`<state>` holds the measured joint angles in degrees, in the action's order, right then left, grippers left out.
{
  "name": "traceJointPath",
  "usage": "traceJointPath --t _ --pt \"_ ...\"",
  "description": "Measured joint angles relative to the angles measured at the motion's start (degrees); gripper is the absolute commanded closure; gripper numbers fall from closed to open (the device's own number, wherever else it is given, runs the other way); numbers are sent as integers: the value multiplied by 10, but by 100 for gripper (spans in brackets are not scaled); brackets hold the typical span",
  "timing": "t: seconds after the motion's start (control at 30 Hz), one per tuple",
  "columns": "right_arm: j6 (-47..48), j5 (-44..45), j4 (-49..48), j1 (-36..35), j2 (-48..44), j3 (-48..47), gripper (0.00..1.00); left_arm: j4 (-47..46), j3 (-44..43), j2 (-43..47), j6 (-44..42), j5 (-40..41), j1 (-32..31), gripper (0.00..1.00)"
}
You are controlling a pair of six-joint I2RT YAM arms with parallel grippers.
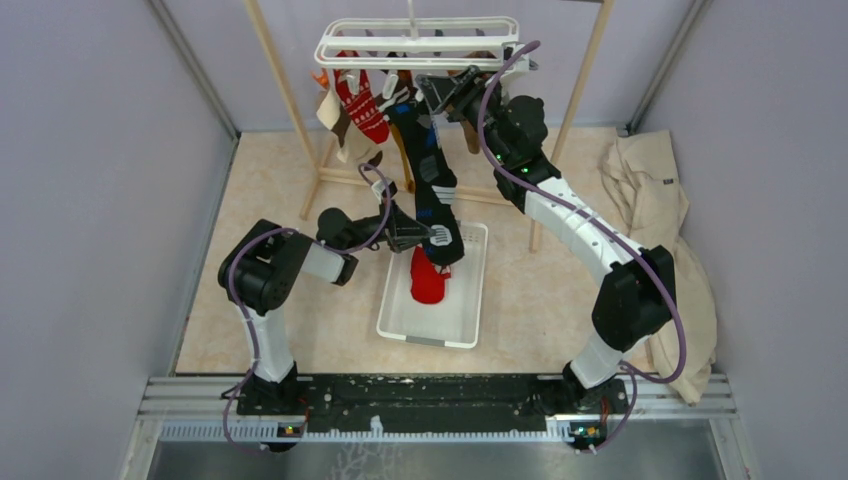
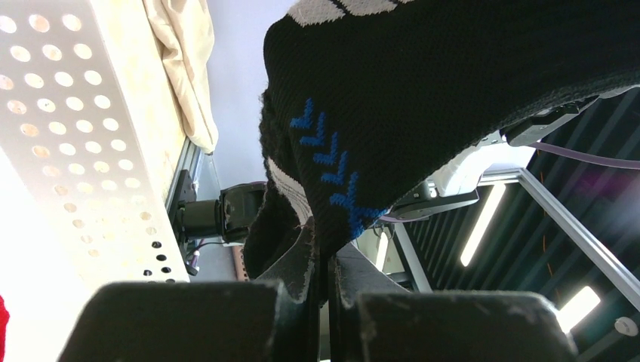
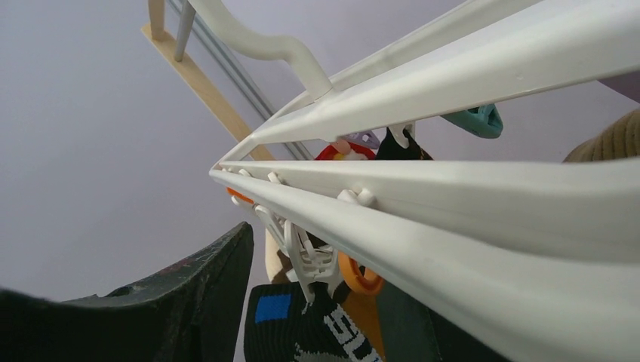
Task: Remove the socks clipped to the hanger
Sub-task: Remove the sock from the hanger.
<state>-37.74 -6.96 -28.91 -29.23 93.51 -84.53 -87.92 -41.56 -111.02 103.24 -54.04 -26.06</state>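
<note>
Over the white basket (image 1: 393,300), left end effector (image 1: 430,238) pinches black sock (image 1: 435,180).

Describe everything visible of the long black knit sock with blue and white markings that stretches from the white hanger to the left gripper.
The black knit sock is a long, soft cloth piece with blue chevrons, blue patches and white bands. It hangs stretched and slightly slanted from the white plastic hanger down toward the table. Its top end looks held by a white clip. Its lower end is pinched in the left gripper, whose jaws are shut on the fabric.
</note>
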Motion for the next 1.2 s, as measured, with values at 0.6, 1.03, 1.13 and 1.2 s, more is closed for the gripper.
traceJointPath --t 0.6,1.03,1.13,1.2 --pt "0 12 0 0 0 0 62 0 -2 0 0 0 -1 100" --pt "-17 8 -12 5 0 0 100 0 -2 -5 0 0 -5 100" --pt "-19 6 -12 5 0 0 100 0 -2 -5 0 0 -6 100" --pt "-19 6 -12 5 0 0 100 0 -3 -5 0 0 -6 100"
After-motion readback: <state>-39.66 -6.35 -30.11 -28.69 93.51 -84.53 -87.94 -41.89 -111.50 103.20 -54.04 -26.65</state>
